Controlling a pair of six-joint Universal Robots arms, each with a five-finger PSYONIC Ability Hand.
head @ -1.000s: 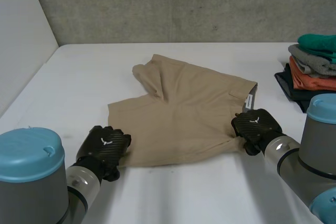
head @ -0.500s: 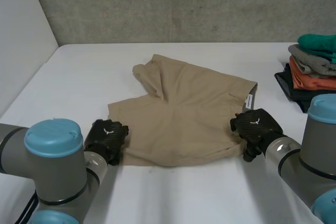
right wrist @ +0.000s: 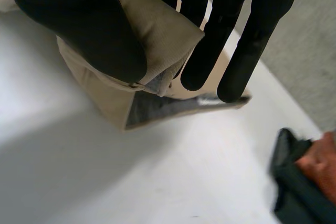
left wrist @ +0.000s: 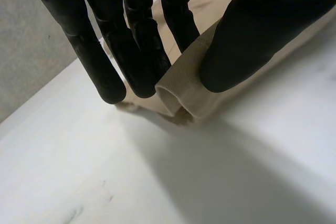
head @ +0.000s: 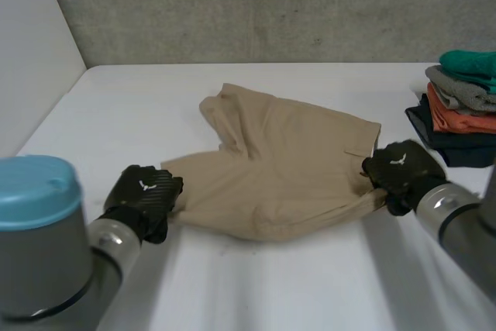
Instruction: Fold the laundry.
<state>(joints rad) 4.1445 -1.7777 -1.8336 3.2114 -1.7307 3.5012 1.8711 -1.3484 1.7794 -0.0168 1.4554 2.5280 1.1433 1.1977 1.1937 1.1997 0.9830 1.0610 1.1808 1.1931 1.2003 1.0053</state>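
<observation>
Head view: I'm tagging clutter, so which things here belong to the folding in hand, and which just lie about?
In the job: shorts; left hand, pinching a leg hem; right hand, pinching the waistband end.
Lying about: folded pile, at the far right of the table.

White table (head: pixel 232 284) w/ shorts (head: pixel 287 168), clothes stack (head: pixel 461 106)

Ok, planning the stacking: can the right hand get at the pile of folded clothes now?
Probably not yet. The pile of folded clothes sits close beside the right hand, nothing between them, but that hand is pinching a corner of the tan shorts, so it is busy.
</observation>
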